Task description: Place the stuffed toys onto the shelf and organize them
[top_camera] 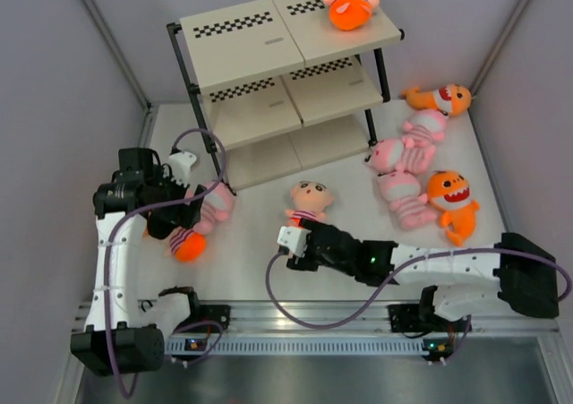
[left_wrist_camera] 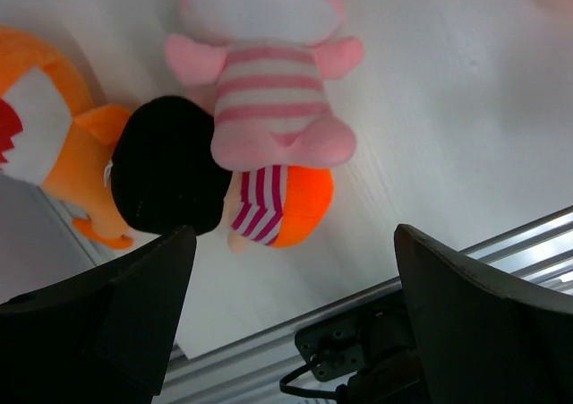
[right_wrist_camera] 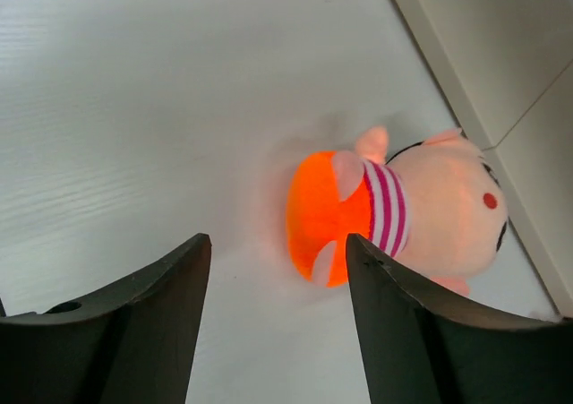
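Right claw (right_wrist_camera: 275, 239) is the nearer one: spread, holding nothing, with the peach-headed doll (right_wrist_camera: 421, 211) on the table (right_wrist_camera: 134, 108) just beyond its fingertips, offset toward the right finger. Doll's long axis runs along the claw's closing line, orange bottom facing the gap, head on the shelf (top_camera: 269, 41) side, so I'd turn the wrist first. Left claw (left_wrist_camera: 295, 236) hangs wide open over a pink striped animal (left_wrist_camera: 269, 99), well aside of that doll.

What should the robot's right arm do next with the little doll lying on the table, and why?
Probably ease the right tool forward over the doll. Its jaws stand open and empty, and the doll lies just ahead of them, not yet between them, so closing now would likely catch nothing.
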{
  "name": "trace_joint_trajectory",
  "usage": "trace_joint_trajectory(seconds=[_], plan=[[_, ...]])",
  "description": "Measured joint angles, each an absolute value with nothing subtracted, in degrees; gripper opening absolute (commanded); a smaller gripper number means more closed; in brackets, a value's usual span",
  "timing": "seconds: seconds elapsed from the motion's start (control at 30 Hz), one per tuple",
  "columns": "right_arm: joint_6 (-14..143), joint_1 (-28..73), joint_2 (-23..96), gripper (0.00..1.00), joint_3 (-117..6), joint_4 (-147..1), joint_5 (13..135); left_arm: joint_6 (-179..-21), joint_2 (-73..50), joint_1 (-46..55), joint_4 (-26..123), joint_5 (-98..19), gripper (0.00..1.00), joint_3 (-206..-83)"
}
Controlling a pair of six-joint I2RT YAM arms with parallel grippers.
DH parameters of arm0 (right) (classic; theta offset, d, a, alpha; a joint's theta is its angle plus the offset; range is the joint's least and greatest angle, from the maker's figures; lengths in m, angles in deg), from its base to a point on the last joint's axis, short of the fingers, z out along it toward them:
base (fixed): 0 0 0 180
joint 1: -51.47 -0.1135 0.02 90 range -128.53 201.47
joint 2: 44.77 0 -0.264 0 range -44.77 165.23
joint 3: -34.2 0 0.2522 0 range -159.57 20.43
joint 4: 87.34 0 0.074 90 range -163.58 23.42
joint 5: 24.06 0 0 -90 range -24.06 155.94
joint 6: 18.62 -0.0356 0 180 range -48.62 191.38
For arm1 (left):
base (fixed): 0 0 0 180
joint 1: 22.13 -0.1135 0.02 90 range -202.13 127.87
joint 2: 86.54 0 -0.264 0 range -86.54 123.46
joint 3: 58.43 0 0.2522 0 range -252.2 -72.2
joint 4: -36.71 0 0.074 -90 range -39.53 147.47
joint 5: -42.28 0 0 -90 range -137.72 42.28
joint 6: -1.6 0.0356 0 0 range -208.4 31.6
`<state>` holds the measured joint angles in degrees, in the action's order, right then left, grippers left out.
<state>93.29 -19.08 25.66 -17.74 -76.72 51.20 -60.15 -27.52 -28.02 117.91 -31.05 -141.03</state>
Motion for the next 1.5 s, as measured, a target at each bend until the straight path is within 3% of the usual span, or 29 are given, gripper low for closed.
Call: trace_joint_trajectory(seconds=[0.27, 0.43, 0.53, 0.6, 0.77, 0.9, 1.2, 1.5], plan=[[92.15, -22.99, 40.74, 0.65, -20.58, -77.86, 35.44, -59.75, -27.52, -28.02, 117.84, -39.49, 0.98, -135.88], [92.43, -22.97, 49.64, 0.60, -24.73, -77.97, 28.62, -59.54, -27.54, -28.02, 117.78, -41.04, 0.98, -135.79], [93.20, -22.55, 53.81, 0.32, -26.57, -78.31, 25.26, -59.47, -27.54, -28.02, 117.78, -41.19, 0.98, -135.79], [93.94, -22.01, 55.37, 0.00, -27.42, -78.45, 23.36, -59.43, -27.54, -28.02, 117.78, -41.17, 0.98, -135.79], [95.47, -20.06, 55.19, 0.00, -29.15, -77.64, 22.79, -59.03, -27.58, -28.02, 117.78, -40.93, 0.98, -135.79], [98.60, -19.97, 47.48, 0.00, -29.54, -71.65, 28.45, -58.03, -27.80, -28.02, 118.28, -36.87, 0.98, -136.20], [107.58, -19.97, 24.92, 0.00, -42.44, -60.55, 49.37, -49.39, -27.91, -27.39, 124.03, -11.18, 0.98, -153.34], [114.86, -19.97, 27.39, 0.00, -53.23, -56.92, 57.96, -43.91, -23.63, -27.06, 125.80, 6.96, 0.98, -165.21]])
